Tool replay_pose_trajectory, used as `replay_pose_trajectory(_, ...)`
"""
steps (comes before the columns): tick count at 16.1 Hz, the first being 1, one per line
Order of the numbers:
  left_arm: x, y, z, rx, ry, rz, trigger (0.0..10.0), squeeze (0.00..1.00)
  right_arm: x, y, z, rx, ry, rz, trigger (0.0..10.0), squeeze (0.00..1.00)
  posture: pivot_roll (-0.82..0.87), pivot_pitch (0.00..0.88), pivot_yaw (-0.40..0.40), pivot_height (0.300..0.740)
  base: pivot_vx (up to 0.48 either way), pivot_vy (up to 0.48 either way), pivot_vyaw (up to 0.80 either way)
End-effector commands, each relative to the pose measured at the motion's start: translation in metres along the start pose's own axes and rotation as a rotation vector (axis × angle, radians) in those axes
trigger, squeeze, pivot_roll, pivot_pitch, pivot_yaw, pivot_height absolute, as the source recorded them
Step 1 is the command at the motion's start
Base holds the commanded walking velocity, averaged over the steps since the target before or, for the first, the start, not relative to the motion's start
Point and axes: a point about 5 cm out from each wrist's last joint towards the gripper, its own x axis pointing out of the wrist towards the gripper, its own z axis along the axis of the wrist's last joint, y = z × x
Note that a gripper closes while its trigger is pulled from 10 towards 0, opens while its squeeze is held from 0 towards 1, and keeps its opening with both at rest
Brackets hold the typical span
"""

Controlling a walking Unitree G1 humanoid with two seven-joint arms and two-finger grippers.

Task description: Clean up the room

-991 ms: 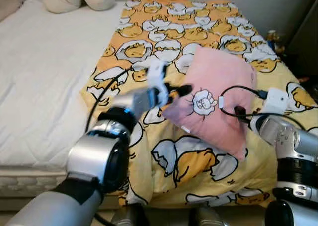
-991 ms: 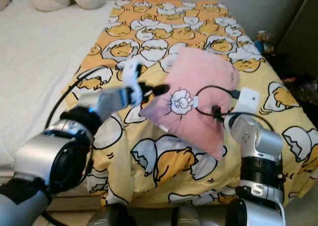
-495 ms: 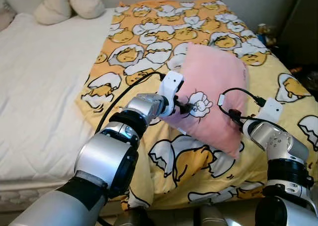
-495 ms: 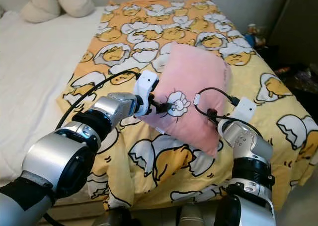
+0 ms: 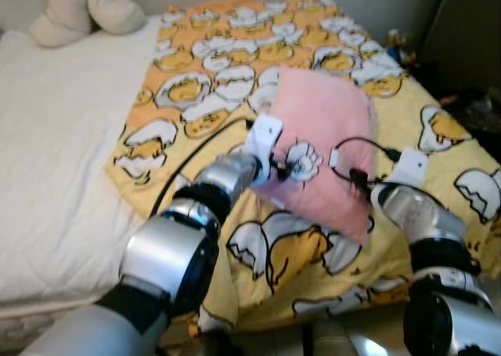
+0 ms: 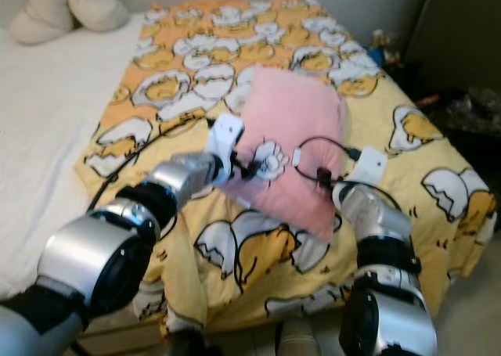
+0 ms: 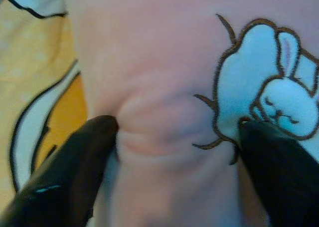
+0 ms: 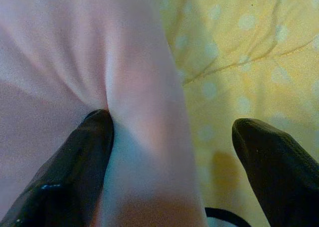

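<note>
A pink pillow (image 5: pixel 325 129) with a white rabbit print lies on the yellow egg-patterned blanket (image 5: pixel 235 35) on the bed. My left gripper (image 5: pixel 286 167) presses on the pillow's front beside the rabbit. In the left wrist view its fingers (image 7: pixel 65 177) are wide apart, pressing into the wrinkled pink fabric (image 7: pixel 159 112). My right gripper (image 5: pixel 362 185) is at the pillow's right lower edge, in plain view. In the right wrist view the pillow's edge (image 8: pixel 139 87) lies between the two fingers, with one finger (image 8: pixel 75 167) dug into a crease.
White sheet (image 5: pixel 55 152) covers the bed's left half, with two cream cushions (image 5: pixel 78 12) at its head. Dark furniture (image 5: pixel 470 35) and small clutter stand to the right of the bed. The blanket hangs over the bed's near edge (image 5: pixel 258 309).
My left gripper has moved from beside the pillow onto its front by the rabbit and presses there with open fingers. The right gripper stays on the pillow. The camera view has shifted.
</note>
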Motion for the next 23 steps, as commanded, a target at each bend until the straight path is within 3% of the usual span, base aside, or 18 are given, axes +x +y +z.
replay_pose_trajectory(1,0.000,0.000,-0.011,-0.020,0.037,-0.013,0.0,0.00,0.003,-0.003,-0.007,-0.030,0.027,-0.022,0.0,0.00,-0.32,0.019,0.119,0.696,0.000,0.000,0.00)
replay_pose_trajectory(2,0.001,-0.002,-0.013,-0.052,0.034,-0.028,0.0,0.00,0.005,-0.002,-0.009,-0.045,0.034,-0.007,0.0,0.00,-0.31,0.017,0.114,0.696,0.000,0.000,0.00)
replay_pose_trajectory(11,0.001,-0.004,-0.015,-0.075,0.015,-0.069,0.0,0.00,0.012,0.003,-0.010,-0.084,0.013,0.020,0.0,0.00,-0.29,0.000,0.101,0.696,0.000,0.000,0.00)
replay_pose_trajectory(16,-0.001,0.002,-0.006,-0.164,-0.061,-0.073,0.0,0.00,0.015,0.020,-0.004,-0.112,-0.011,0.064,0.0,0.00,-0.26,0.000,0.083,0.696,0.000,0.000,0.00)
replay_pose_trajectory(19,-0.001,0.004,-0.013,-0.150,-0.051,-0.058,0.0,0.00,0.016,0.025,-0.001,-0.128,-0.021,0.080,0.0,0.00,-0.23,0.000,0.069,0.696,0.000,0.000,0.00)
replay_pose_trajectory(23,-0.001,0.006,-0.011,-0.224,-0.095,-0.050,0.0,0.00,0.015,0.030,0.009,-0.176,-0.055,0.094,0.0,0.00,-0.22,0.000,0.037,0.696,0.000,0.000,0.00)
